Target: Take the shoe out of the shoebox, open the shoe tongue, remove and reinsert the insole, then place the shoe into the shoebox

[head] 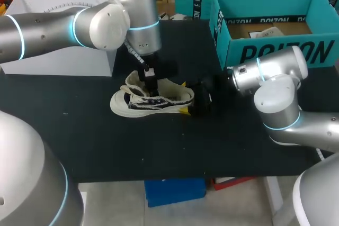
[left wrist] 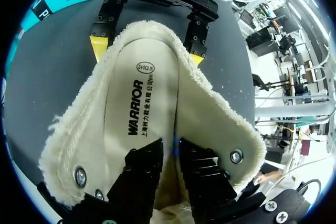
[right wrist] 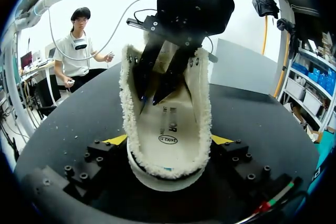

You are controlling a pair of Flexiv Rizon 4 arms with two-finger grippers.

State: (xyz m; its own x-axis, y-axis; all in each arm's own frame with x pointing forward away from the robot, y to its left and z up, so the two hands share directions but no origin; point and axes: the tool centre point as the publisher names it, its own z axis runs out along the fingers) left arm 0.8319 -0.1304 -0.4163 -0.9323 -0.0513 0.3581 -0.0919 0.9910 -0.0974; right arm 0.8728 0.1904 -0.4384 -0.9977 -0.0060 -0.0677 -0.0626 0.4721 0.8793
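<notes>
Clamps the sneaker (head: 153, 100) by its heel in the right end effector (right wrist: 169, 140), seemingly for steadying on the table (head: 106, 146), with the nearly closed left end effector (left wrist: 170, 145) down at the insole (left wrist: 131, 98).

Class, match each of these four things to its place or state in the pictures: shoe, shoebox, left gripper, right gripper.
Things:
1. shoe
2. shoebox
3. left gripper
4. right gripper

Places or states:
A. shut on the shoe's heel end from both sides
B. open, at the far right of the table
C. lying on the black table, outside the box
D. lowered into the shoe's opening, over the insole

Pairs: 1-C, 2-B, 3-D, 4-A.
</notes>
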